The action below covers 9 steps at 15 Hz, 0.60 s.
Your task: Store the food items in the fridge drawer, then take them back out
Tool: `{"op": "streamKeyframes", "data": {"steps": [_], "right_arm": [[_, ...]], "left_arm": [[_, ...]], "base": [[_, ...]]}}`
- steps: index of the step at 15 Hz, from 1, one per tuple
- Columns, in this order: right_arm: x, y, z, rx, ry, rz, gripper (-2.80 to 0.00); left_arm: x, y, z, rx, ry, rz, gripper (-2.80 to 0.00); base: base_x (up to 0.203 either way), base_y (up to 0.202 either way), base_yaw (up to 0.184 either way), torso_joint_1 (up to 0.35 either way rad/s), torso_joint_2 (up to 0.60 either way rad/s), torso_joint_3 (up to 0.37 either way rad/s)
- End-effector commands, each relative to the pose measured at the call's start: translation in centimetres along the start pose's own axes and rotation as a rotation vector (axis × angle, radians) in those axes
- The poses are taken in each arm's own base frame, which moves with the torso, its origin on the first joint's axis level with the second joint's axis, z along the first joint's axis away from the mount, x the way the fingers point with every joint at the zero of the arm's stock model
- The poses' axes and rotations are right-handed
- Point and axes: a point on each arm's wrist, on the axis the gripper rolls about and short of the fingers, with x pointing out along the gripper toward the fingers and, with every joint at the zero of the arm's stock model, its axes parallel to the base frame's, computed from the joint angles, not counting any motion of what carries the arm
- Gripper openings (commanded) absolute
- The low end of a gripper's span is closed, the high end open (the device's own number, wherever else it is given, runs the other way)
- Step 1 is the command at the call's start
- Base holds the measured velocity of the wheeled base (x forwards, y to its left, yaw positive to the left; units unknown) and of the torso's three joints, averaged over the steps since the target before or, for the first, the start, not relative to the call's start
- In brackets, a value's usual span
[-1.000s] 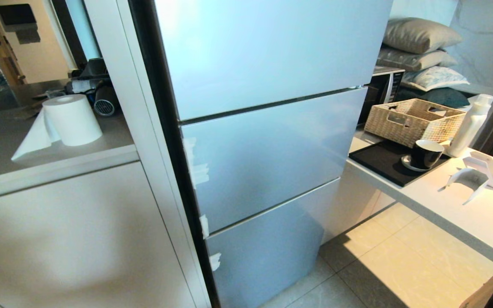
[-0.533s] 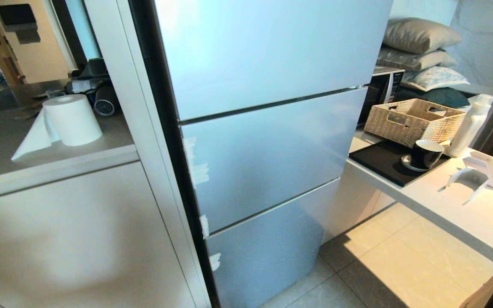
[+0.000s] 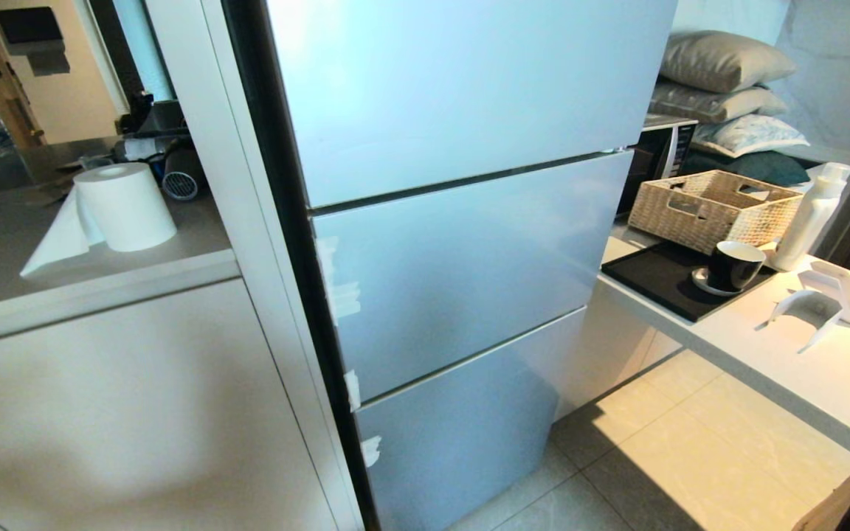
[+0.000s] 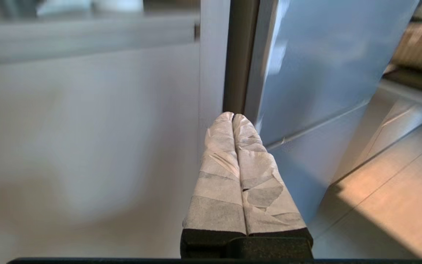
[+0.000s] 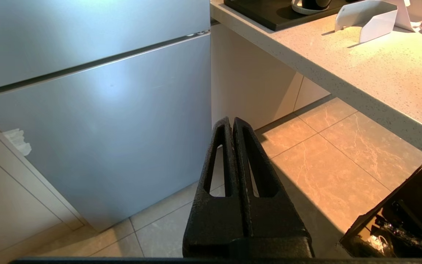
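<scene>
Evidently neither the fridge drawer nor the food items show behind the fridge (image 3: pixel 454 258) filling mid-frame, so grip points stay unjudged; left end effector (image 4: pixel 233 116) and right end effector (image 5: pixel 232 120) sit pinched shut, empty.

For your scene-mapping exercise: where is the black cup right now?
In the head view, the black cup stands on a saucer on the dark tray, on the counter right of the fridge, just before the woven basket.

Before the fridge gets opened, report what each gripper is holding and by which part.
Nothing is held. The left gripper has its taped fingers pressed together, empty, before the fridge. The right gripper is shut and empty too.
</scene>
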Motion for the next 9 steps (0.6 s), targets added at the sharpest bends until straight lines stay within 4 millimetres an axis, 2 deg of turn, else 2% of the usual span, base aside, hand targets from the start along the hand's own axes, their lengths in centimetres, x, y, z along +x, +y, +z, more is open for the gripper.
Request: {"op": "streamKeyframes", "data": {"steps": [1,4,7,9], "right_arm": [[0.0,0.0,0.0,-0.001,0.002,0.0,-2.8],[0.0,0.0,0.0,-0.001,0.002,0.0,-2.8],[0.0,0.0,0.0,0.001,0.002,0.0,-2.8],[0.0,0.0,0.0,-0.001,0.002,0.0,-2.8]], "left_arm": [[3.0,-0.1,2.3,-0.076,0.124,-0.01,-2.8],[8.8,-0.2,3.0,-0.287,0.272,-0.019,-2.8],[14.9,-0.4,2.1,-0.477,0.366,-0.023,-2.8],[17.8,-1.6,1.8,-0.601,0.396,-0.077,-2.8]], "base": [[0.0,0.0,0.0,0.0,0.0,0.0],[0.0,0.0,0.0,0.0,0.0,0.0],[0.0,0.0,0.0,0.0,0.0,0.0],[0.0,0.0,0.0,0.0,0.0,0.0]]}}
